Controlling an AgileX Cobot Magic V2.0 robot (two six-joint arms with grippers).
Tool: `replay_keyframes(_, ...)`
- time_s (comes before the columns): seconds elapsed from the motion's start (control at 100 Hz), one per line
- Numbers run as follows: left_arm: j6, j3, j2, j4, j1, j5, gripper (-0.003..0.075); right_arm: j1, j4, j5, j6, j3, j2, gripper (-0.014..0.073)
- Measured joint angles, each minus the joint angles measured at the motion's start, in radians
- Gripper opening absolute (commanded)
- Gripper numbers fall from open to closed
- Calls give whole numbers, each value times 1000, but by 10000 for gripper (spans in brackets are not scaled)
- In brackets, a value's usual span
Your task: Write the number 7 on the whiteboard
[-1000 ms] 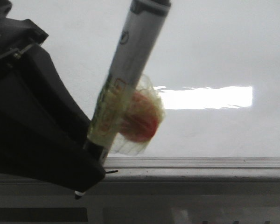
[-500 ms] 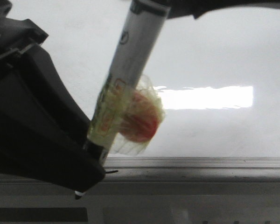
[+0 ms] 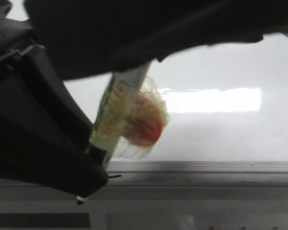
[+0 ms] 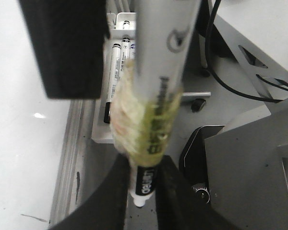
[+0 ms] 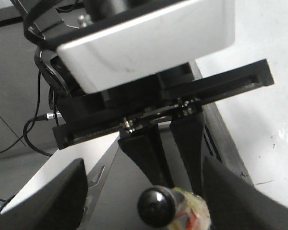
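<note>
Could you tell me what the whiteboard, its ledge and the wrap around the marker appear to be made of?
The whiteboard looks like glossy coated board: it mirrors a bright rectangular light. The ledge seems brushed grey metal, matte with long grooves. The wrap on the marker looks like yellowed, crinkled clear tape or film, though I cannot be sure which.

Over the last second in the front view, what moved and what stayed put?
A dark blurred arm came in from the top right and now covers the upper part of the marker. The left pincer holds the marker, tilted as before. The whiteboard with its light reflection and the ledge look unchanged.
</note>
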Motion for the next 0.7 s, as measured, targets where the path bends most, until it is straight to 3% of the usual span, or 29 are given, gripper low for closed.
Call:
replay_keyframes(0.07,0,0,0,0,0,0,-20,0,-5,2,0,0,1,454)
replay_keyframes(0.15,0,0,0,0,0,0,-20,0,-9,3,4,0,1,392)
replay_keyframes(0.39,2,2,0,-32,-4,39,-20,0,-19,2,32,0,1,-72)
replay_keyframes(0.53,-21,7,0,-70,-4,64,-10,0,-37,3,16,-5,1,-64)
replay_keyframes(0.62,-21,7,0,-74,-4,68,98,-2,-39,7,6,-6,1,-63)
replay_keyframes(0.7,-17,7,0,-86,-4,68,289,-2,-39,1,-3,-6,-5,-62)
